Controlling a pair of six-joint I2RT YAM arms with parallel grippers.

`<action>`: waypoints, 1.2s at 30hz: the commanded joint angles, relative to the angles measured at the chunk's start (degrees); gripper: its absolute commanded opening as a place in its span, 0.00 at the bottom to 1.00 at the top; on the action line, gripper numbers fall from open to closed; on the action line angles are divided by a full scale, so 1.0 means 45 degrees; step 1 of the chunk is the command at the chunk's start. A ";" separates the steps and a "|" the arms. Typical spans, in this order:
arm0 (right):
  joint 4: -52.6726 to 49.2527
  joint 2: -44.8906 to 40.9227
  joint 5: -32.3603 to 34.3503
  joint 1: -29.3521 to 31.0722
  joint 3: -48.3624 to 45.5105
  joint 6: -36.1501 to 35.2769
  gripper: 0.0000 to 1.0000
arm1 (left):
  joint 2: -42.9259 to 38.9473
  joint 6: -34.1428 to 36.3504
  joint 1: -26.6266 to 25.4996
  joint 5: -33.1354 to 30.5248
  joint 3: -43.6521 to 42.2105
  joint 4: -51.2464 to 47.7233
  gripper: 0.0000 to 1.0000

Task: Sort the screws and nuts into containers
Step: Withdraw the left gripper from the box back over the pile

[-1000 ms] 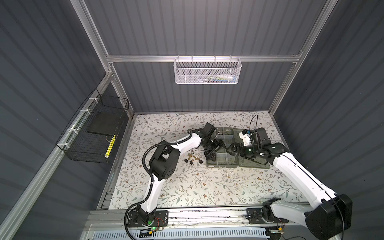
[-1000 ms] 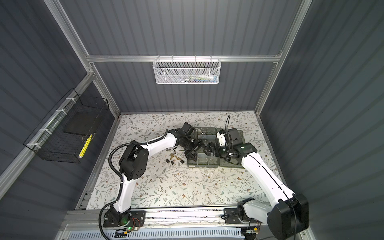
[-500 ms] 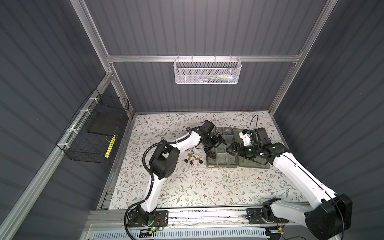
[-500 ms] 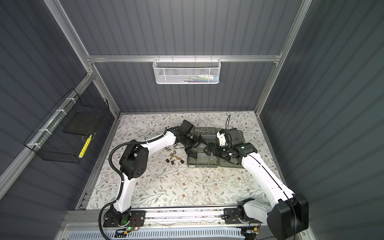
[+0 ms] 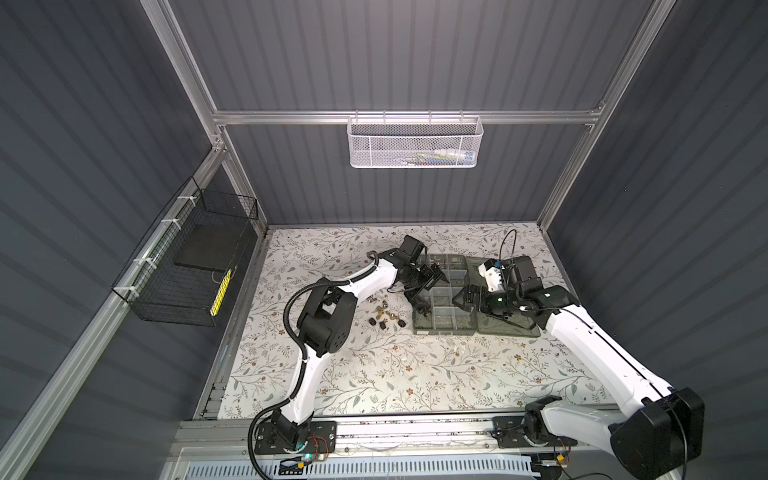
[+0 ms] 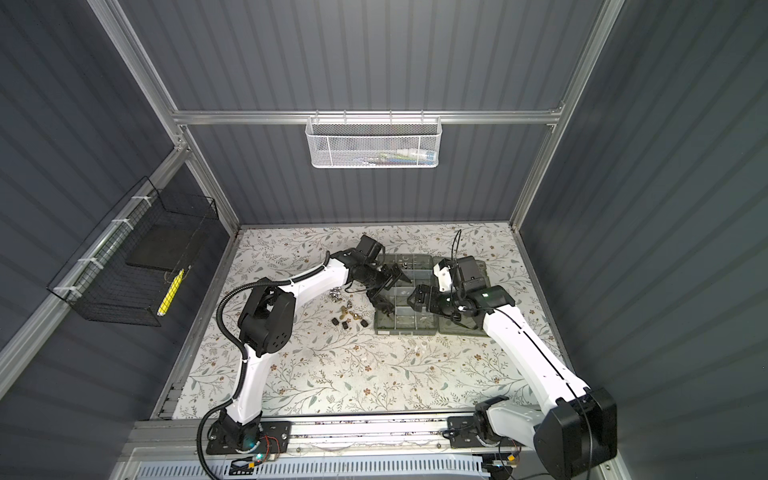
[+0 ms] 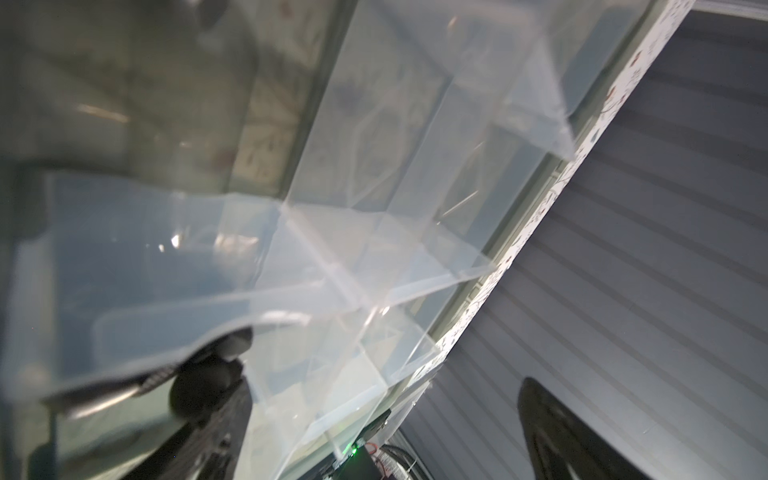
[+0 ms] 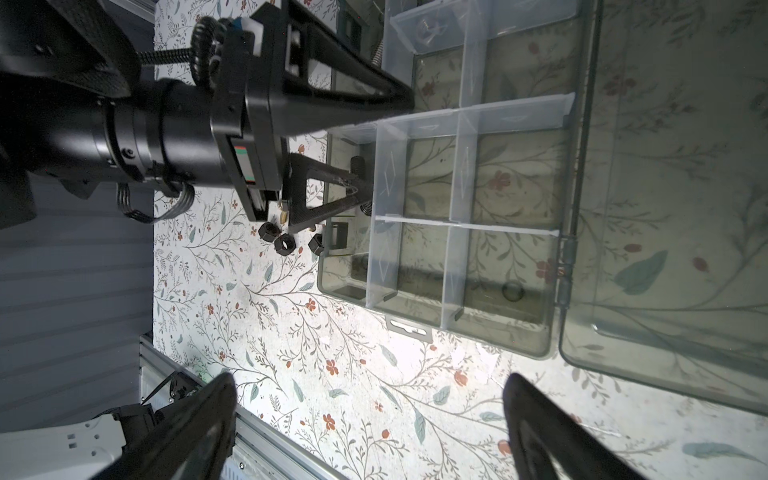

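The screws and nuts (image 5: 384, 316) lie in a loose cluster on the floral mat, left of the smoky organiser box (image 5: 444, 330); black nuts (image 8: 286, 243) show close to its wall. A few small pieces sit in its containers (image 8: 512, 289). My left gripper (image 5: 430, 291) (image 8: 374, 153) is open over the box's left edge, one finger low inside a compartment beside a black piece (image 8: 356, 164), the other above a divider. The left wrist view shows mostly blurred clear dividers (image 7: 374, 232). My right gripper (image 5: 459, 299) (image 8: 374, 415) hangs open over the box, holding nothing.
The box's hinged lid (image 5: 509, 326) (image 8: 665, 249) lies open flat to the right under my right wrist. A white mesh basket (image 5: 415, 141) hangs on the back wall and a black wire basket (image 5: 187, 266) on the left wall. The metal rail (image 5: 374, 428) borders the mat's front.
My left wrist has shifted slightly toward the back while its open fingers stay at the box's left edge. The right arm has not moved.
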 commanded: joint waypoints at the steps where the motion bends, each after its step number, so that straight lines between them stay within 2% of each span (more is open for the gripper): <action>1: 0.0099 -0.0038 -0.0100 -0.0053 -0.0127 -0.0051 0.99 | 0.0496 -0.0075 0.0076 -0.0200 0.0633 -0.0107 1.00; 8: 0.0043 -0.0103 -0.0022 -0.0093 -0.0121 -0.0060 0.99 | 0.0457 0.0097 0.0114 -0.0190 0.0359 -0.0158 1.00; 13: 0.0113 0.0052 -0.0116 -0.0108 -0.0070 -0.0085 0.99 | 0.0222 0.0495 0.0241 -0.0286 0.0981 -0.0537 1.00; 19: 0.0116 0.0116 -0.0139 -0.0111 -0.0027 -0.0097 0.99 | -0.0264 0.1342 0.0633 -0.0632 0.2235 -0.1979 1.00; 22: 0.0120 0.0141 -0.0162 -0.0124 -0.0014 -0.0130 0.99 | -0.0822 0.1983 0.0974 -0.0833 0.2257 -0.2803 1.00; 29: 0.0288 0.0485 -0.0708 -0.0001 0.0102 -0.0092 0.99 | -0.2554 0.3618 0.2026 -0.1711 0.0546 -0.4326 1.00; 36: 0.0023 0.1411 -0.0689 0.1366 0.1016 -0.0611 0.99 | -0.3978 0.5412 0.3046 -0.2661 -0.1430 -0.5636 1.00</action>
